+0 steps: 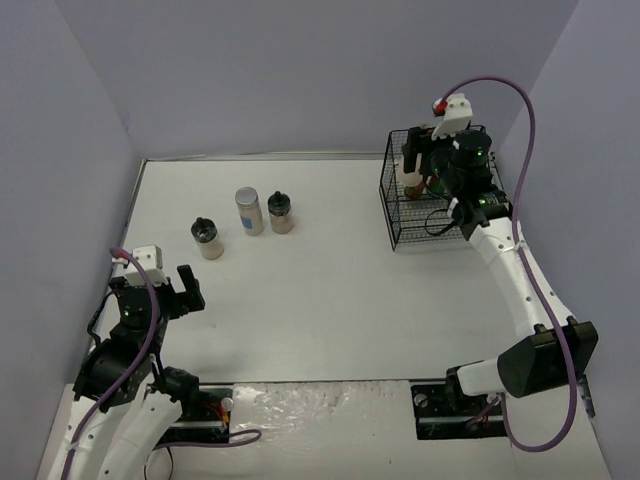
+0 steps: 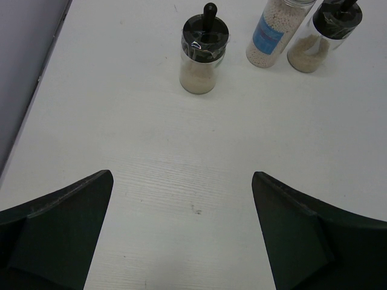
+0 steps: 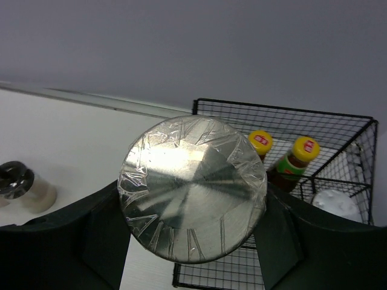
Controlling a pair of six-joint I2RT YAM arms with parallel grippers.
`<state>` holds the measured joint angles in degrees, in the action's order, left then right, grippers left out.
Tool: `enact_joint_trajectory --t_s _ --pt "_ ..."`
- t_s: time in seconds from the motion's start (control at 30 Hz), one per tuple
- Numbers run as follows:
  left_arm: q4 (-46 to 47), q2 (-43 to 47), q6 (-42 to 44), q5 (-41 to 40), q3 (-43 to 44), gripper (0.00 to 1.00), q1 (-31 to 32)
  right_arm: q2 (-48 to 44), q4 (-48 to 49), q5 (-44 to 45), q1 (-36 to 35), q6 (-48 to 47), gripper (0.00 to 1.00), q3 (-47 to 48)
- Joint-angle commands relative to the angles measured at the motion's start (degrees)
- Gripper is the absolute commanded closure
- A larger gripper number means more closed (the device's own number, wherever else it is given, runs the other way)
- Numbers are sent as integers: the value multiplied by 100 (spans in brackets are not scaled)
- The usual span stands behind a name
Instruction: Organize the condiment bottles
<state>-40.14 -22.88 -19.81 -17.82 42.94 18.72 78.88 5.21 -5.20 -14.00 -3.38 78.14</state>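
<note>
My right gripper (image 1: 414, 168) (image 3: 192, 208) is shut on a pale silver-lidded jar (image 3: 193, 181) and holds it over the left side of the black wire basket (image 1: 440, 215). Two dark sauce bottles with yellow caps (image 3: 260, 142) (image 3: 305, 149) and a pale-lidded jar (image 3: 335, 205) stand in the basket (image 3: 338, 130). On the table stand a black-capped shaker (image 1: 207, 238) (image 2: 204, 54), a silver-lidded jar (image 1: 249, 211) (image 2: 275, 33) and a second black-capped shaker (image 1: 280, 212) (image 2: 323, 33). My left gripper (image 1: 185, 290) (image 2: 181, 229) is open and empty, near and left of them.
Grey walls close in the table on the left, back and right. The basket stands at the far right, close to the back wall. The arm bases (image 1: 450, 395) sit at the near edge.
</note>
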Motion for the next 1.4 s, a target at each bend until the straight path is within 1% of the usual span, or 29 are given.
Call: enact_joint_trajectory --t_s 0.0,0.1,0.27,0.6,0.83,0.93,1.37 --pt "299 -172 -14 42 153 3 -35 82 354 293 456 182 100 400" --pt "296 -172 -14 44 153 3 -44 278 468 317 790 220 100 456" --pt "296 -146 -23 25 153 3 -44 601 848 195 1118 329 100 325" --pt "323 -236 -14 101 145 3 -44 1105 1747 -90 1352 337 100 102" --pt "340 -269 -23 104 136 3 -44 1295 2001 0 1374 338 100 -149" --pt "337 -289 -23 106 136 3 -44 1360 2129 19 1601 332 100 -310" --pt "343 -331 -31 148 136 3 -44 1729 2365 -159 2009 318 99 -636"
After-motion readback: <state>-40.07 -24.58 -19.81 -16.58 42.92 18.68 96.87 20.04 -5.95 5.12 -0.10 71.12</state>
